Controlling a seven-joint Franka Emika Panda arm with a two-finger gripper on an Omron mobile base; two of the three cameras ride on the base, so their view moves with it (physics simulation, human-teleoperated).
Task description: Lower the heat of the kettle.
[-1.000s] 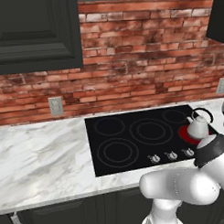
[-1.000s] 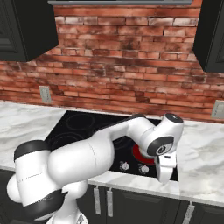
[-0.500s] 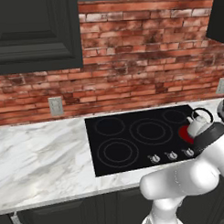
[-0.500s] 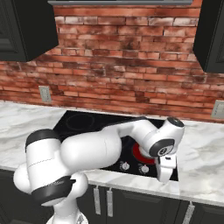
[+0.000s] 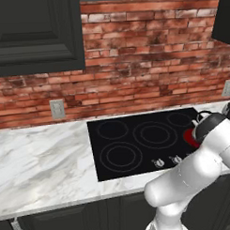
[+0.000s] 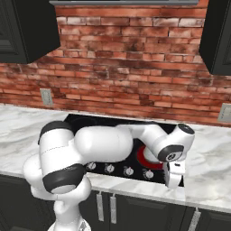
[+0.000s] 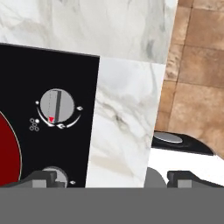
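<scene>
On the left of the black cooktop (image 5: 150, 139) the three unlit rings look as they did a second ago, and the row of knobs along its front edge has not moved. What has changed is the arm: over the last second its elbow has swung up in the left base view, so the white forearm now covers most of the kettle (image 5: 203, 117), of which just the thin black handle shows, above the glowing red burner (image 5: 189, 137) at the cooktop's right end (the heat is plainly still on). In the right base view the tool (image 6: 173, 176) has come to hang over the counter (image 6: 207, 158) edge at the cooktop's front right corner. The hand view shows a grey knob (image 7: 57, 106) with a red marker just ahead, beside the red burner's rim. The finger tips sit wide apart, holding nothing. My reading: the reach toward the knob is nearly lined up, but turning has not begun.
</scene>
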